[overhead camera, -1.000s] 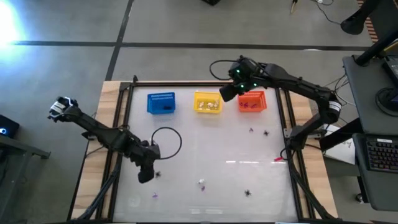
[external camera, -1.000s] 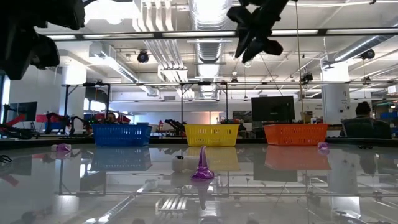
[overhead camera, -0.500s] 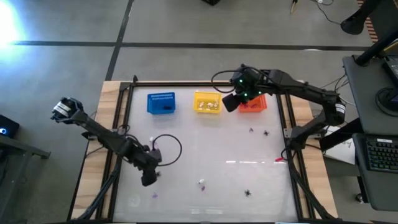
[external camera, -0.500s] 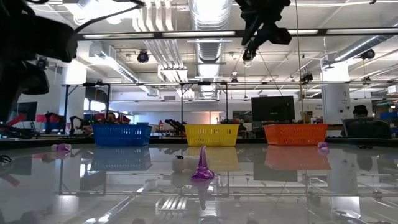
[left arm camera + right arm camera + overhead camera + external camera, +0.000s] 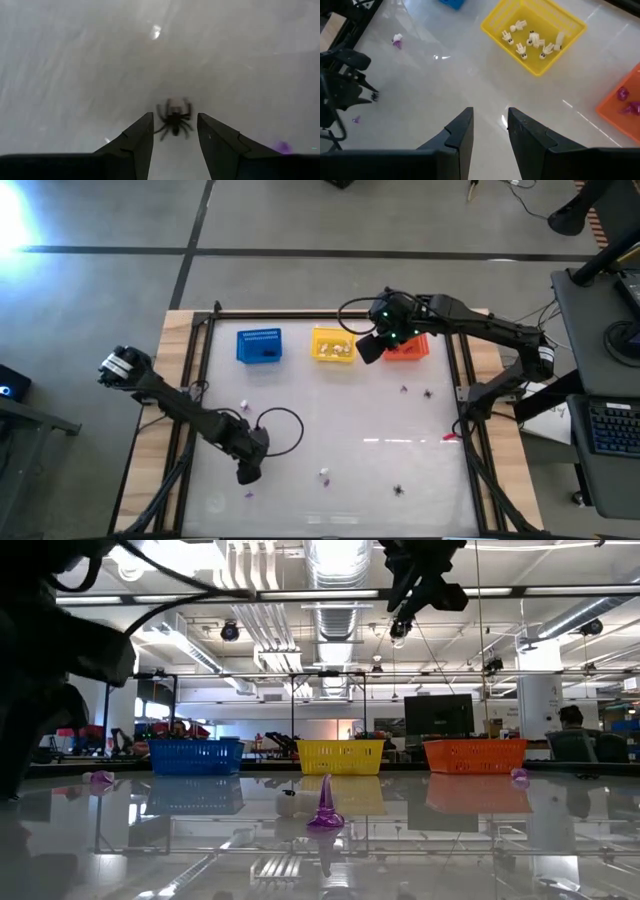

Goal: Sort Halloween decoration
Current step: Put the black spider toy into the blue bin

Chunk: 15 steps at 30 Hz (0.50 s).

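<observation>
Parted jaws of the left gripper are being held astride a small black plastic spider near the table's front-left corner; the right gripper's jaws are being held apart near the yellow mesh basket.

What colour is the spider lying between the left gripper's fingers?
Black. The spider shows best in the left wrist view, on the table ahead of the open left gripper.

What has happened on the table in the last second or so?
The left gripper came down toward the table and now straddles a black spider, fingers open. The right gripper drifted slightly, between yellow basket and orange basket. Baskets and trinkets stayed put.
</observation>
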Each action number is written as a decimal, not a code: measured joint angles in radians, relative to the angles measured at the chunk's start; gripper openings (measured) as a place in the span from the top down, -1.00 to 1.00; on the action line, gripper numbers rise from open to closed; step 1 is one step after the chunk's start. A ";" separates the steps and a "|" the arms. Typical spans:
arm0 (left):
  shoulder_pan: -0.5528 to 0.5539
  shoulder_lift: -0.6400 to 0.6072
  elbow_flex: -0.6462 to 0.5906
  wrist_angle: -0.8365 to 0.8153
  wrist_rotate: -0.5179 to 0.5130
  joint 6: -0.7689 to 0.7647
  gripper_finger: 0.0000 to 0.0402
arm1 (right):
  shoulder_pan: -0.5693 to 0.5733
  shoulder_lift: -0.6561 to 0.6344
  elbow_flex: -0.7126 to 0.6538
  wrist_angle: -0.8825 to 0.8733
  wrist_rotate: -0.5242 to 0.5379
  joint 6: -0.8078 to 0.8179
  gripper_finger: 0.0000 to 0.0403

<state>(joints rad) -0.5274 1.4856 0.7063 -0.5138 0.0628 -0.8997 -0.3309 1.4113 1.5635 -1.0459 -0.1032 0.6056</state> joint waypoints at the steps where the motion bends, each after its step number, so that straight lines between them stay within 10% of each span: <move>1: 0.000 0.010 0.000 -0.002 -0.001 0.000 0.33 | 0.000 0.000 0.000 0.000 0.000 0.000 0.46; 15: 0.000 0.048 0.003 -0.023 -0.009 -0.036 0.66 | 0.039 0.000 0.000 -0.005 0.001 -0.014 0.47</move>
<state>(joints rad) -0.5278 1.5341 0.7090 -0.5368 0.0542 -0.9358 -0.2920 1.4113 1.5635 -1.0508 -0.1024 0.5911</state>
